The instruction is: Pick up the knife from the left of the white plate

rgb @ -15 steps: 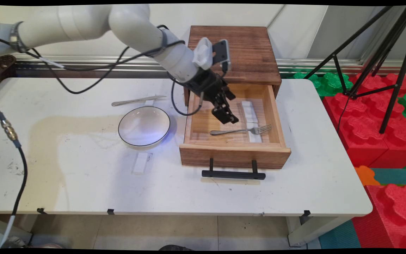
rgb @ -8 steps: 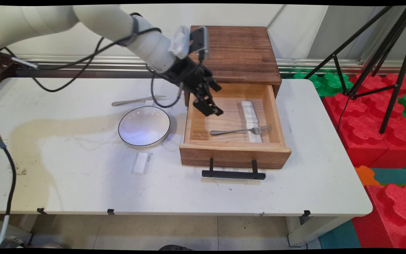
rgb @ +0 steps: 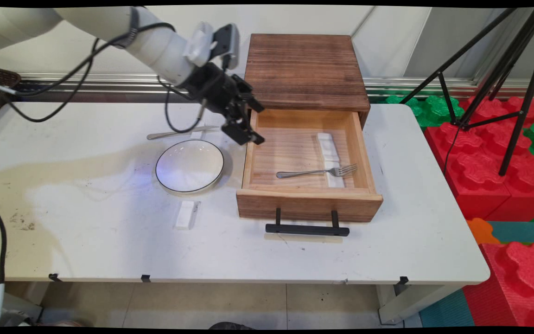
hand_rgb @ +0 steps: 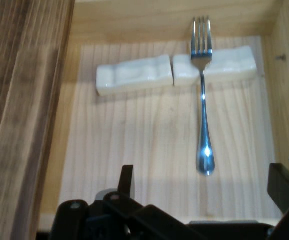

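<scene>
I count 1 fork point(rgb: 319, 172) across 2 white rests point(hand_rgb: 174, 74) in the open drawer point(rgb: 308, 204). My gripper point(rgb: 246, 135) hangs empty over its left wall, jaws apart.

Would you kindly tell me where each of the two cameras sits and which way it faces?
Main view: fixed above the table's near side, looking across to the wall; shows the white arm and pincer.
Hand view: on the hand, looking down into the open drawer; shows the pincer's open fingers.
Shared: drawer, fork, white rests.
</scene>
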Tool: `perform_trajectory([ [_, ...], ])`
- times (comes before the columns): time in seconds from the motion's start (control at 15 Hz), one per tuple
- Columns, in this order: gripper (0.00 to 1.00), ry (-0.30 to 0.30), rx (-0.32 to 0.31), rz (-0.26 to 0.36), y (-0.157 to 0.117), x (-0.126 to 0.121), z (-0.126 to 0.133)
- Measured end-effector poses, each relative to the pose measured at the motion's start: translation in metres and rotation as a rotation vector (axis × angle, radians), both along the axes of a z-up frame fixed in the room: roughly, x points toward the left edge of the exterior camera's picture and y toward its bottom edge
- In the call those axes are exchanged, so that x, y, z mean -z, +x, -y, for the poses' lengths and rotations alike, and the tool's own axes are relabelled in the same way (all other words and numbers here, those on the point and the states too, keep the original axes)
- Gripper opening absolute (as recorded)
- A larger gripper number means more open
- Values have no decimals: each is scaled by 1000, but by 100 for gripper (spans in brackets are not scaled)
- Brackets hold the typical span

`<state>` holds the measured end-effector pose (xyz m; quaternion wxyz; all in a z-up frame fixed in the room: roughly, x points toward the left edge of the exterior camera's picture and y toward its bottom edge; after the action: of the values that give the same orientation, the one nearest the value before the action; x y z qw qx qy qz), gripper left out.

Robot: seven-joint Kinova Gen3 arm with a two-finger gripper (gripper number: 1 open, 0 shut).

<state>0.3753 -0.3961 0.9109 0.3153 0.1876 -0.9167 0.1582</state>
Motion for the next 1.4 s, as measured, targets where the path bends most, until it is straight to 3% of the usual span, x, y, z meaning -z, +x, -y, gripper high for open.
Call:
perform_trajectory([
  [0.73,100,18,-13,55,75,-6,-21],
  [1.4,100,29,-119,139,151,11,-12],
])
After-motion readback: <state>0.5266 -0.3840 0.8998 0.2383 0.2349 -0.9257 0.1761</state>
